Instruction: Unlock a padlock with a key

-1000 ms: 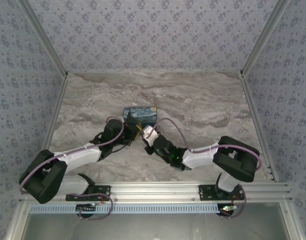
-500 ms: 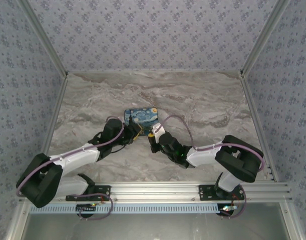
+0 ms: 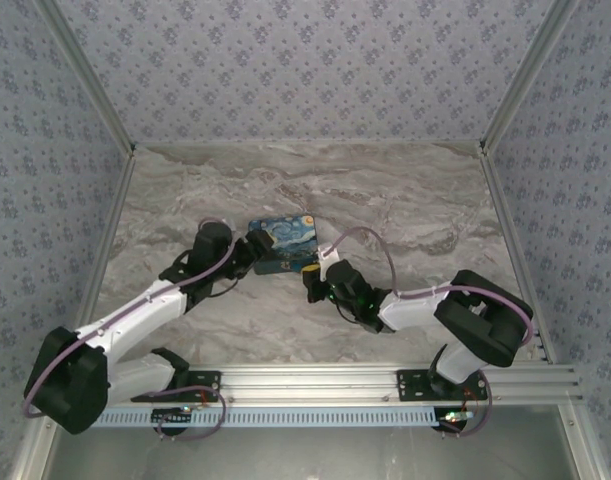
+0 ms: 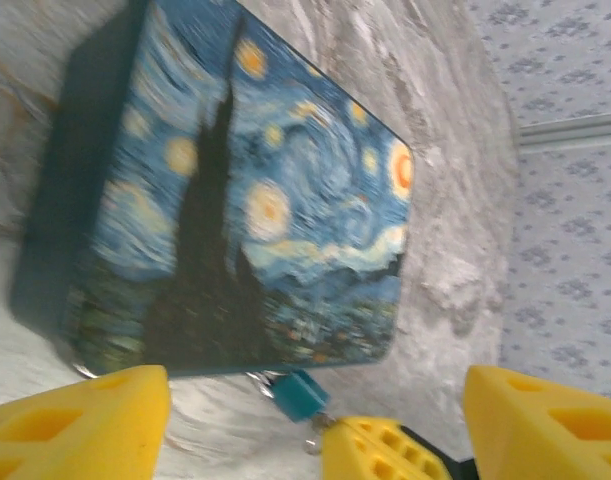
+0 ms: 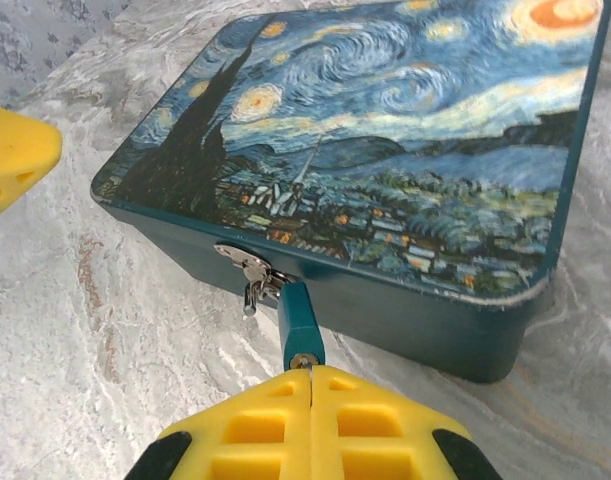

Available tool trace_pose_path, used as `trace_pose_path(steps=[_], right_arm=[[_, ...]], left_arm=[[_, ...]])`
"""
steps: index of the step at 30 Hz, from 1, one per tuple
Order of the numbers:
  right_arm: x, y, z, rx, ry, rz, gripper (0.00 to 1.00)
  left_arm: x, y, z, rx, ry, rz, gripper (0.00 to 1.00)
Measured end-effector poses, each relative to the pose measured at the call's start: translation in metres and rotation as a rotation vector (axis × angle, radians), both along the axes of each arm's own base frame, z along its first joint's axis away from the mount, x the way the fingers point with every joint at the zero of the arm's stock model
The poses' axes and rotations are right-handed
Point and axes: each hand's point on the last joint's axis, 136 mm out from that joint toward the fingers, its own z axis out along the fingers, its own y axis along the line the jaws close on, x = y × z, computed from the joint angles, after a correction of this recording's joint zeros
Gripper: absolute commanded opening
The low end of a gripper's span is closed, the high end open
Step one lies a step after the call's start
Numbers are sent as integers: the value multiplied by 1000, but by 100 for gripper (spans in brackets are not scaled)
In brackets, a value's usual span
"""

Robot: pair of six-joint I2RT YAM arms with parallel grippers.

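Item: tiny teal padlock (image 5: pixel 300 320), hanging from the silvery hasp (image 5: pixel 243 262) on the front wall of the starry-night tin box (image 5: pixel 385 140), which sits mid-way across the marble table (image 3: pixel 415 210). Right gripper (image 5: pixel 313 385): fingers pressed together on the key (image 5: pixel 303 360) at the padlock's base (only a silvery sliver shows). Left gripper (image 4: pixel 315 400): spread wide over the box lid, holding nothing.

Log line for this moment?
left gripper open by box | right gripper shut at base of padlock | padlock on hasp
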Motion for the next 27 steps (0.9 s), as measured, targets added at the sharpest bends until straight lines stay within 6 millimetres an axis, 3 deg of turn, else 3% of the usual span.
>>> trace_pose_path(steps=[6, 10, 17, 27], right_arm=[[-2, -12, -12, 89, 118, -56, 0], [0, -15, -14, 156, 193, -82, 0], [5, -17, -15, 254, 295, -98, 0], [-1, -11, -32, 322, 440, -93, 0]], left_arm=[[11, 31, -14, 54, 40, 34, 91], [16, 39, -23, 49, 70, 35, 93], [20, 29, -33, 14, 94, -18, 95], [23, 19, -59, 6, 148, -61, 97]])
